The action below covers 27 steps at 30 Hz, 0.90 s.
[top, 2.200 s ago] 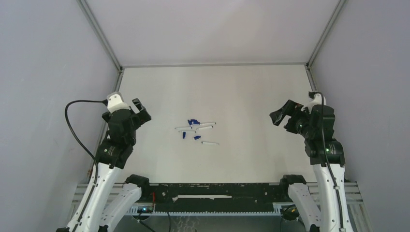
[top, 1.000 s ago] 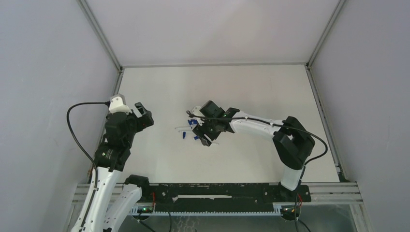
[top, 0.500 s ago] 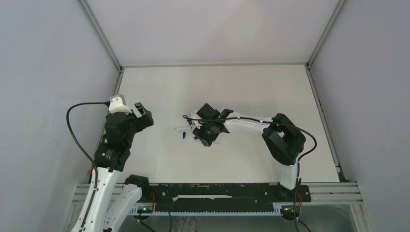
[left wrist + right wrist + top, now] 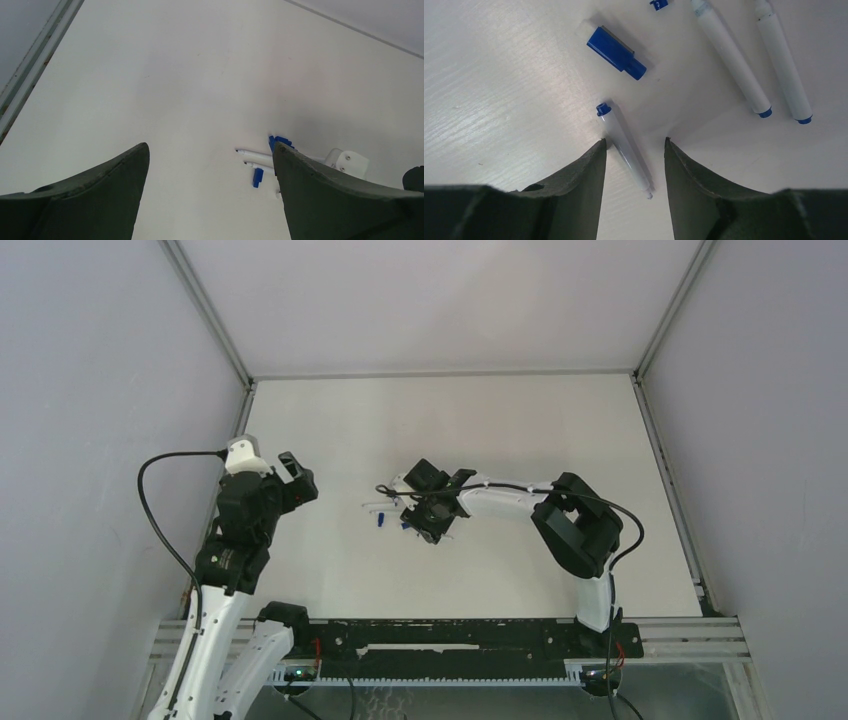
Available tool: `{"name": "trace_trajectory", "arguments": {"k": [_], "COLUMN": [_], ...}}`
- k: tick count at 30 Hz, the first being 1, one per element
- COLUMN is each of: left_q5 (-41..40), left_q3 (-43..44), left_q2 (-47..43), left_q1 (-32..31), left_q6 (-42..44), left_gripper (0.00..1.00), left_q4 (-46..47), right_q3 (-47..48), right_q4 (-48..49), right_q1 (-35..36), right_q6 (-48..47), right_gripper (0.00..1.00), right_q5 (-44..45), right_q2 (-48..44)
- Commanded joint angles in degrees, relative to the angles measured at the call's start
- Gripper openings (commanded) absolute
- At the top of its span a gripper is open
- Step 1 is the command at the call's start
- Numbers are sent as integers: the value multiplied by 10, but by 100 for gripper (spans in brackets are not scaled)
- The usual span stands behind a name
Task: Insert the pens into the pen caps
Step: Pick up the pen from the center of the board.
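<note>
My right gripper (image 4: 432, 520) is down on the table's middle over the cluster of pens and caps. In the right wrist view its jaws (image 4: 634, 140) stand open astride a white pen (image 4: 626, 147) lying flat, the left fingertip almost touching the barrel. A dark blue pen cap (image 4: 616, 52) lies just beyond, and two more pens (image 4: 731, 57) lie to the right. My left gripper (image 4: 290, 478) hangs open above the table's left side, holding nothing. Its view (image 4: 211, 146) shows two pens (image 4: 255, 153) and a cap (image 4: 258, 177) off to the right.
The right arm's elbow (image 4: 580, 530) reaches across the table's near right half. Grey walls enclose the table on three sides, with a metal rail (image 4: 35, 65) along the left edge. A black cable (image 4: 150, 500) loops off the left arm.
The right arm swung in from the right side, dropped onto the pen cluster, and its jaws narrowed around one pen. The left arm has scarcely moved.
</note>
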Motion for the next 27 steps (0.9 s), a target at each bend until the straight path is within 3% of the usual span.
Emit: {"name": "trace_trajectory", "arguments": {"k": [1, 17, 27], "left_q5": [5, 7, 12], "left_q3": [-6, -6, -6], "left_q2": [0, 4, 9], "left_q1": [5, 5, 5], "left_q6": [3, 3, 3], "left_gripper": [96, 96, 96], "left_q4": [12, 12, 14], "right_q3": [-19, -74, -84], "right_q4": [-11, -26, 3], "right_q1": [3, -11, -9], "right_q6": [-18, -12, 8], "right_gripper": [53, 46, 23], "right_q5": [9, -22, -32], "right_q2": [-3, -32, -55]}}
